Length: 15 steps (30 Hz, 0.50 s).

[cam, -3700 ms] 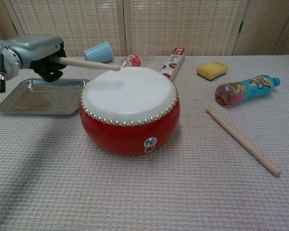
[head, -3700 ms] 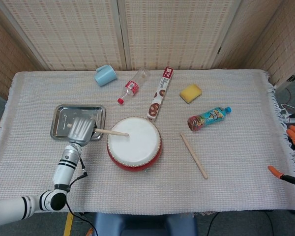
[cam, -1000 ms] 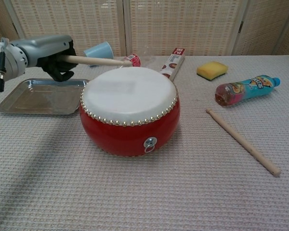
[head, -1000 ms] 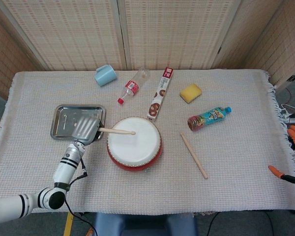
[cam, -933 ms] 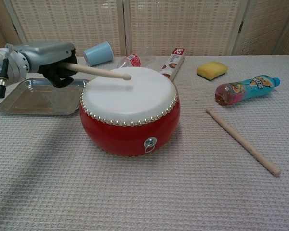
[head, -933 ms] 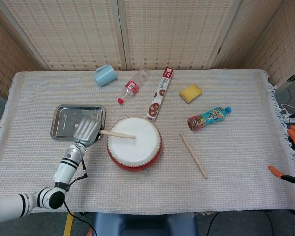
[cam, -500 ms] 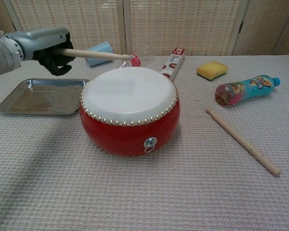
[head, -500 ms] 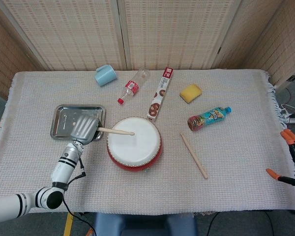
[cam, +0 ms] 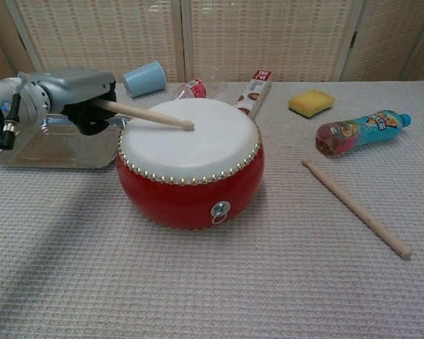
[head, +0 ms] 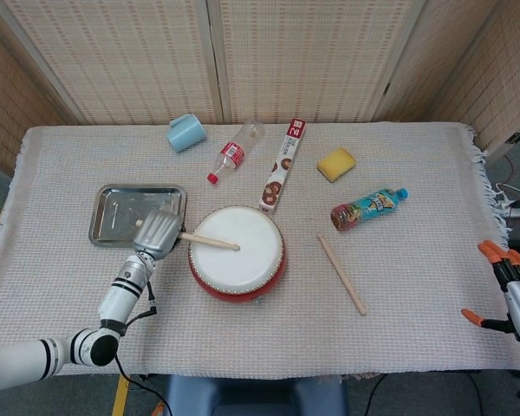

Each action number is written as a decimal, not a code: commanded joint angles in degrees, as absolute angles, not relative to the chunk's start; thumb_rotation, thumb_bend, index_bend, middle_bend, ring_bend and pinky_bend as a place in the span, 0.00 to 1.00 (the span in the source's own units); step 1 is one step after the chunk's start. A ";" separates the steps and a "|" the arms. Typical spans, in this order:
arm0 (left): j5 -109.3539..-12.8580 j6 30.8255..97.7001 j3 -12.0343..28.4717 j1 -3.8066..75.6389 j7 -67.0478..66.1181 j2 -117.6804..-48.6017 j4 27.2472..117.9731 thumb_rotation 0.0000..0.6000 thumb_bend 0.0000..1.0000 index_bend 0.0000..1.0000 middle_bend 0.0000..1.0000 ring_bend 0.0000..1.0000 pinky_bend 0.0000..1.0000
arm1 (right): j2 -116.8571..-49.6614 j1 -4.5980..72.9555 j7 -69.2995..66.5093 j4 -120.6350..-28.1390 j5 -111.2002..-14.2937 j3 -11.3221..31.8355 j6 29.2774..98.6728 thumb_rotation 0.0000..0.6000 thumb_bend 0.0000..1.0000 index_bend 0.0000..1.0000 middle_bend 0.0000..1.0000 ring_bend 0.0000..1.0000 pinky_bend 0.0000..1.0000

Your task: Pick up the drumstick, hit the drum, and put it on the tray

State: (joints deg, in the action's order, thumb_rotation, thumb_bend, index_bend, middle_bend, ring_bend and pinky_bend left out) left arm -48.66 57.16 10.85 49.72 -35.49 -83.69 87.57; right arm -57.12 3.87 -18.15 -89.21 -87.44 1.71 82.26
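The left hand (cam: 74,95), fingers closed around the drumstick (cam: 145,114) touching the drum (cam: 189,162), risks clipping the tray (head: 104,227) rim when swinging over.

Tray (head: 113,192) left of drum (head: 237,264), spare stick (head: 341,274) right, bottles behind

2 drumsticks (head: 210,241) (head: 341,274), 2 bottles (head: 231,153) (head: 368,208), 1 drum (head: 237,252), tray (head: 108,211), cup (head: 185,133), sponge (head: 336,163), box (head: 283,165).

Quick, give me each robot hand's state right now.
Left robot hand: holding the wooden drumstick, tip on the red drum.
Right robot hand: at the frame's edge, open and empty.
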 commanded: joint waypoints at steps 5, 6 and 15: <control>-48.80 62.65 16.56 47.25 -24.88 -82.09 89.48 1.00 0.58 1.00 1.00 1.00 1.00 | -57.92 3.82 -18.59 -88.47 -88.08 2.20 83.69 1.00 0.07 0.00 0.02 0.00 0.07; -48.81 62.68 17.17 47.05 -23.75 -81.74 89.14 1.00 0.58 1.00 1.00 1.00 1.00 | -57.93 3.86 -18.54 -88.46 -88.12 2.17 83.60 1.00 0.07 0.00 0.02 0.00 0.07; -43.20 56.32 18.91 47.29 -18.26 -83.04 78.39 1.00 0.58 1.00 1.00 1.00 1.00 | -57.42 3.83 -18.12 -88.94 -87.88 2.41 83.89 1.00 0.07 0.00 0.02 0.00 0.07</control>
